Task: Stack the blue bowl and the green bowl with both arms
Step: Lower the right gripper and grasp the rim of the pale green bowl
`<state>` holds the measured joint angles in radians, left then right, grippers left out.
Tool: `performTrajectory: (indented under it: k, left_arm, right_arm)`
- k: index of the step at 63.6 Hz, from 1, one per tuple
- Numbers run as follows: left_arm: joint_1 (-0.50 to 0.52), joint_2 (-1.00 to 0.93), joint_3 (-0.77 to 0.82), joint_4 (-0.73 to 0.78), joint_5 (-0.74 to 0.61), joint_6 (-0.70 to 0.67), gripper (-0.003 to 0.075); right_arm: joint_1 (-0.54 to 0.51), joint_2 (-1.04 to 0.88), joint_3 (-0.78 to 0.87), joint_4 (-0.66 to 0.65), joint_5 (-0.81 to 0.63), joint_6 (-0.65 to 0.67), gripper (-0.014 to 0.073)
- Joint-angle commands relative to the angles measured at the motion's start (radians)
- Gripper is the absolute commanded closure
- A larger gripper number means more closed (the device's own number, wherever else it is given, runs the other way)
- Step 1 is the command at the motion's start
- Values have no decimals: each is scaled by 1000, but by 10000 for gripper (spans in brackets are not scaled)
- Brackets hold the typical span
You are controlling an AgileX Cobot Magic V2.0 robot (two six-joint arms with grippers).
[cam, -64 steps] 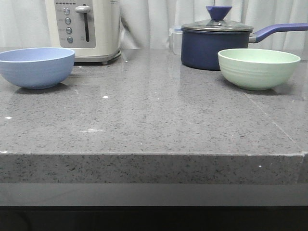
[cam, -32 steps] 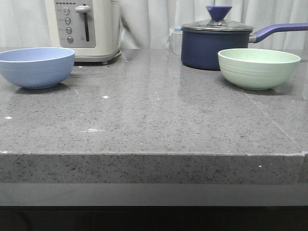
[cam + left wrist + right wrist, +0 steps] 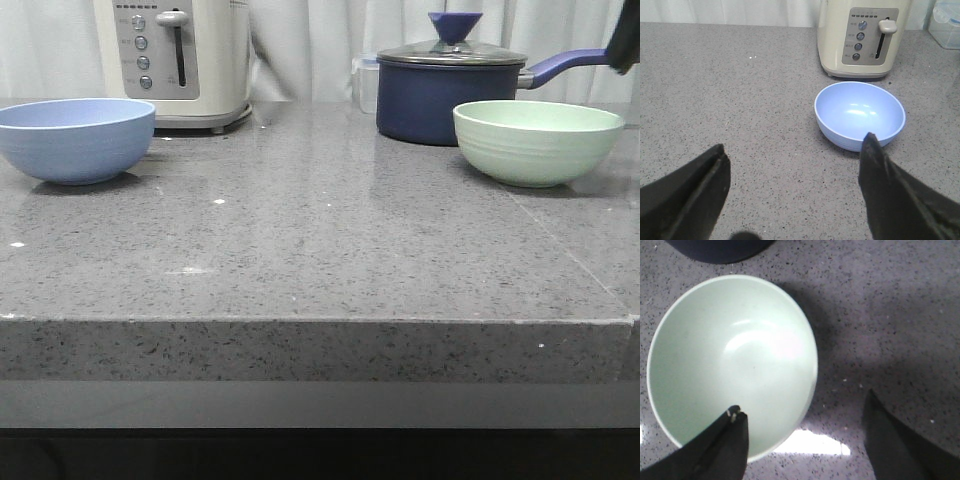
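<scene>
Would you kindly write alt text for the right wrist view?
The open right gripper hovers above the empty green bowl on a speckled grey countertop, one fingertip over the bowl's rim. A dark saucepan edges in beyond the bowl.

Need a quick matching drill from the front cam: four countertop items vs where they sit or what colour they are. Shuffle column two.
Items:
1. blue bowl
2. green bowl
3. saucepan
4. toaster

Descriptions:
A. dark navy, glass lid on
B. far left, in front of the toaster
C. cream, lever and buttons facing the camera
D. right side, just in front of the saucepan

Pairs: 1-B, 2-D, 3-A, 4-C
</scene>
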<state>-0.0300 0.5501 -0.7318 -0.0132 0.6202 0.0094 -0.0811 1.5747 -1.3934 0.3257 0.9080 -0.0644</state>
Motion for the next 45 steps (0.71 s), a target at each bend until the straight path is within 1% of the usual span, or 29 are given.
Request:
performTrajectory:
  k: [1, 20, 24, 28, 34, 45]
  left_arm:
    - [-8, 9, -35, -2, -86, -4, 188]
    - [-8, 9, -35, -2, -86, -4, 188]
    - [-8, 9, -35, -2, -86, -4, 188]
    - [-8, 9, -35, -2, -86, -4, 188]
    - [-8, 9, -35, -2, -86, -4, 188]
    - [-8, 9, -35, -2, -86, -4, 188]
  right_arm:
    - [-6, 19, -63, 60, -22, -38, 104]
    - [-6, 148, -122, 92, -37, -48, 104]
    - [-6, 164, -130, 92, -37, -48, 120]
    - [-6, 170, -130, 92, -42, -48, 170]
    - [-6, 179, -130, 90, -45, -49, 299]
    - [-6, 182, -130, 90, -54, -49, 483]
